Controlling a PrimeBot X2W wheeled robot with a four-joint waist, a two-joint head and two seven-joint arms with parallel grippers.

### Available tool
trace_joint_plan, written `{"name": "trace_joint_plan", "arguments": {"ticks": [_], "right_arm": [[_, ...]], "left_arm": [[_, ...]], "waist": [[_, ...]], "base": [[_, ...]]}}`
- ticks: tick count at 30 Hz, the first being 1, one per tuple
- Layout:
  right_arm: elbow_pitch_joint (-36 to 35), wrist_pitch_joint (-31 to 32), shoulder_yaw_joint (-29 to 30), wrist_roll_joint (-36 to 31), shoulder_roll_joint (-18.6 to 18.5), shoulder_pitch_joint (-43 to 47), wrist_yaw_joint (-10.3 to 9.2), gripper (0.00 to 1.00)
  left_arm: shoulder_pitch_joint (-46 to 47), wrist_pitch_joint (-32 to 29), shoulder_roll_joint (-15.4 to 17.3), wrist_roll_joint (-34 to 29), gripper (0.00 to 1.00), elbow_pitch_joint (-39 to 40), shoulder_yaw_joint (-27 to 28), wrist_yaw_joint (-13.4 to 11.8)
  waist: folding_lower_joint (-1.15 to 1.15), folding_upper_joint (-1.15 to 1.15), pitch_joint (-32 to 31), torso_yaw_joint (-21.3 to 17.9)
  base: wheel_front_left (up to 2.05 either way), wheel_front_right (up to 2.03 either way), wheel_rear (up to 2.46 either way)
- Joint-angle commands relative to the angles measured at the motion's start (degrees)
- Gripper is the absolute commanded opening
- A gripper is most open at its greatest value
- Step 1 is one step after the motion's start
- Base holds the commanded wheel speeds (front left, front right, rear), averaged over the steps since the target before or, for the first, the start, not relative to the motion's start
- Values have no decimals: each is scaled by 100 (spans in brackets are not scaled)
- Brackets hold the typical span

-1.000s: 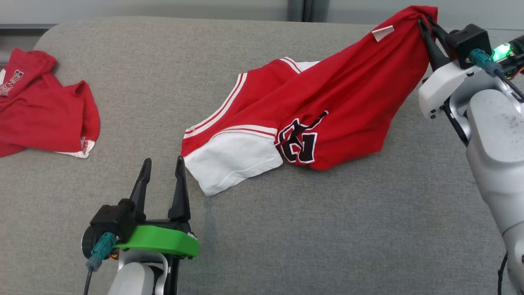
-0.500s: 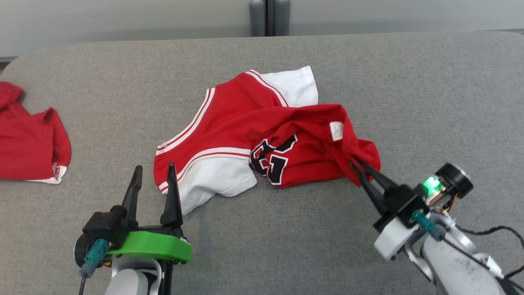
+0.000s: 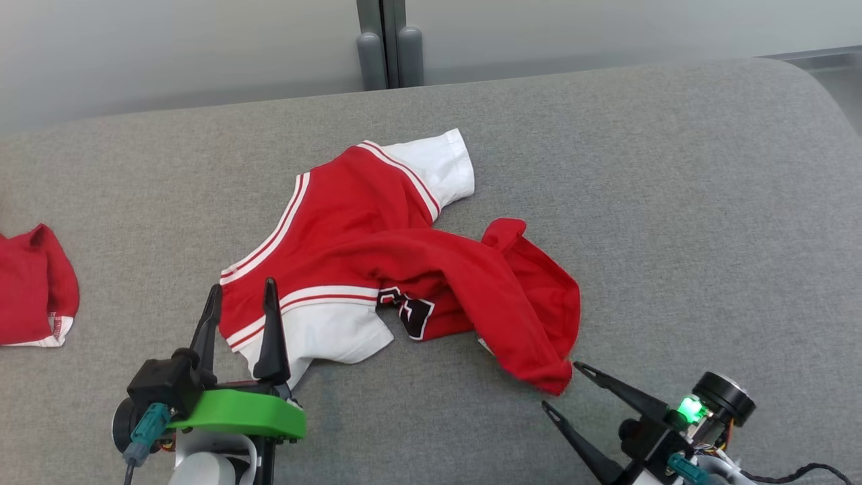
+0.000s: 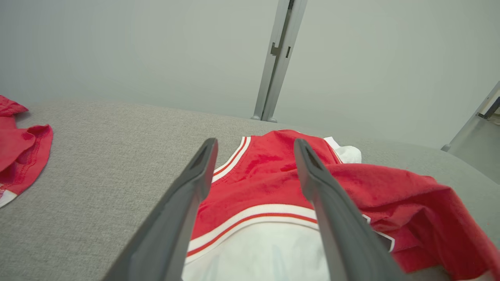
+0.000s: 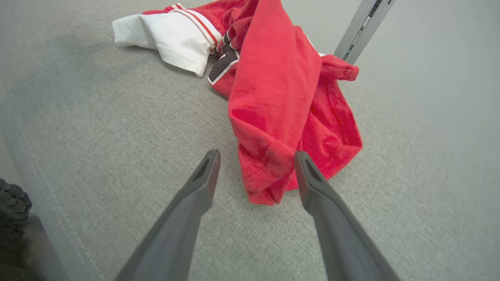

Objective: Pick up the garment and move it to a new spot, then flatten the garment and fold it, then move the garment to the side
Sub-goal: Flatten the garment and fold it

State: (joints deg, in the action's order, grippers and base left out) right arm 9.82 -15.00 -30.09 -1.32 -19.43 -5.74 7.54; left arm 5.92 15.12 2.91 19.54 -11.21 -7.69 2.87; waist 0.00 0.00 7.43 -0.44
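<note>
Plain test room: grey padded table [image 3: 673, 202], bare wall [image 3: 168, 60].

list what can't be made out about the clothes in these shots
Black print on the garment: head view, a red fold covers most of it; unreadable.
Second red garment: head view, cut off by the left edge; whole shape unknown.
Right gripper: head view, its base runs off the bottom edge.
</note>
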Motion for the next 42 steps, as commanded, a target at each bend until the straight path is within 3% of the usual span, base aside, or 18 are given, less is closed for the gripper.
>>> {"name": "trace_joint_plan", "arguments": {"ticks": [1,8,14,22,29,35,42], "right_arm": [[-45,-27,100,79,-107,159,-10,100],[-520,-27,769,515,-186,384,-10,100],[-601,167,1106,898,-93,-278,-10,100],[435,848,683,1382,81,-1898,-9,100],[1960,1449,137,2095,172,-2965,-9,100],[2960,1934,-348,2689,137,-3345,-9,100],[3491,2512,-1079,3310,101,-3352,-9,100]], "left_arm": [[-123,5,24,-53,100,-6,35,9],[-203,5,20,-47,100,-8,104,1],[-99,5,15,-40,100,-60,-6,38],[15,4,8,50,100,-88,-87,11],[94,5,5,134,100,-135,-259,-21],[98,5,5,204,100,-130,-320,-67],[14,5,4,232,100,-134,-355,-86]], "waist": [[0,0,-70,-74],[0,0,-170,-150],[0,0,-157,21],[0,0,45,583],[0,0,157,1061],[0,0,170,1338],[0,0,140,1435]], "base": [[0,0,0],[0,0,0],[0,0,0],[0,0,0],[0,0,0],[0,0,0],[0,0,0]]}}
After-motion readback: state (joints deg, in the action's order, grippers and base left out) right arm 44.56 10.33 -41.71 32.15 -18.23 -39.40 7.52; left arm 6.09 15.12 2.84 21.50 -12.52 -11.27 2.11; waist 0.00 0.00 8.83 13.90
